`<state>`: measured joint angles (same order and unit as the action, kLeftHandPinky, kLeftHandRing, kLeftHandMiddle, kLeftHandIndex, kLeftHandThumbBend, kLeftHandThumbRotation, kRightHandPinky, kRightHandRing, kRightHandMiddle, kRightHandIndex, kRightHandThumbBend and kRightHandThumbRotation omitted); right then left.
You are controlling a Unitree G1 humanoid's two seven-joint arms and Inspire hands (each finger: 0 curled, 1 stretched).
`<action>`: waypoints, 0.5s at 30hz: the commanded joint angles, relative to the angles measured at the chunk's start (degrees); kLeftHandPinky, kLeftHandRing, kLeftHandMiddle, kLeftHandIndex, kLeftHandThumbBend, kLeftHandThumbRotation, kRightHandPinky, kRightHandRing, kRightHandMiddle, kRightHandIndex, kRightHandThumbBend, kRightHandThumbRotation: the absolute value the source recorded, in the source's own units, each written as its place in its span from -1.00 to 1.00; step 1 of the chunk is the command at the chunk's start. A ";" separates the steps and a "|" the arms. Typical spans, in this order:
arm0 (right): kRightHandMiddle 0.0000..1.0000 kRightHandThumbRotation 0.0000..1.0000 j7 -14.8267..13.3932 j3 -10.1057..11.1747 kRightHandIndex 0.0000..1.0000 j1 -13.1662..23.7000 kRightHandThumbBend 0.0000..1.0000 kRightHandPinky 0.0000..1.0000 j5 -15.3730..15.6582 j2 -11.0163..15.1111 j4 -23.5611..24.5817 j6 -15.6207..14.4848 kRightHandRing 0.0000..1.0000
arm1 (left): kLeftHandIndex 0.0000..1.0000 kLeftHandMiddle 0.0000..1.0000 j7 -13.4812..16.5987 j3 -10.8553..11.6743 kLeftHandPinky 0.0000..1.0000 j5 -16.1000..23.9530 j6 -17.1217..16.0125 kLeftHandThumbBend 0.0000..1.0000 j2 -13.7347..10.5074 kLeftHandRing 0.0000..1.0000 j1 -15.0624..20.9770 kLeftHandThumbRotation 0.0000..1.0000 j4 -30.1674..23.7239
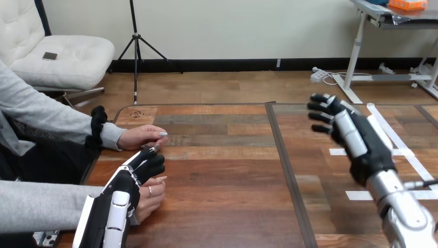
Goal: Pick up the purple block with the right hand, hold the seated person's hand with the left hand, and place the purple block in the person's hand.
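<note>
Left hand (127,182) lies over the person's nearer hand (150,200).

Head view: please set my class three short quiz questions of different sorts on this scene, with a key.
1. Fill in: the white tape strips lie on the brown wooden table's ____ half.
2. True or false: the robot's black-and-white right hand touches the person's farther hand.
3. The robot's black-and-white left hand is: A over the person's nearer hand; B on the tape strips; C beside the right hand.
Key: 1 right; 2 false; 3 A.
</note>
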<state>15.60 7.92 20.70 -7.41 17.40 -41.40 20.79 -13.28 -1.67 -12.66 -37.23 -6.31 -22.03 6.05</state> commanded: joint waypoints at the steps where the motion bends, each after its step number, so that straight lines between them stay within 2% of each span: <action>1: 0.66 0.66 -2.52 1.89 0.64 14.22 0.40 0.58 1.68 3.59 -7.90 4.30 0.67 | 0.61 0.61 0.23 0.47 0.86 0.52 -1.12 0.11 1.64 0.62 4.32 1.00 -1.28; 5: 0.68 0.60 -3.69 1.68 0.66 16.42 0.41 0.58 2.61 4.60 -10.81 4.34 0.68 | 0.60 0.60 0.29 0.51 0.83 0.75 -1.07 0.12 1.55 0.61 4.37 1.00 -1.27; 9: 0.69 0.58 -6.25 0.95 0.67 18.57 0.49 0.59 4.63 5.86 -13.47 3.58 0.70 | 0.60 0.60 0.22 0.47 0.82 0.65 -0.79 0.12 1.45 0.61 4.40 1.00 -1.37; 14: 0.73 0.52 -7.59 0.64 0.69 20.62 0.51 0.63 5.89 6.79 -16.33 3.70 0.73 | 0.60 0.60 -0.23 0.46 0.82 0.33 -0.76 0.13 1.15 0.61 4.64 1.00 -1.25; 15: 0.73 0.51 -8.83 0.08 0.69 21.17 0.51 0.64 7.03 7.29 -17.08 3.25 0.74 | 0.60 0.60 -0.33 0.50 0.82 0.30 -0.98 0.13 1.13 0.61 4.79 1.00 -1.03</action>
<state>10.94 7.84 29.51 -3.44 20.49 -52.75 21.41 -13.27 -1.65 -12.62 -37.22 -6.33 -22.03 6.05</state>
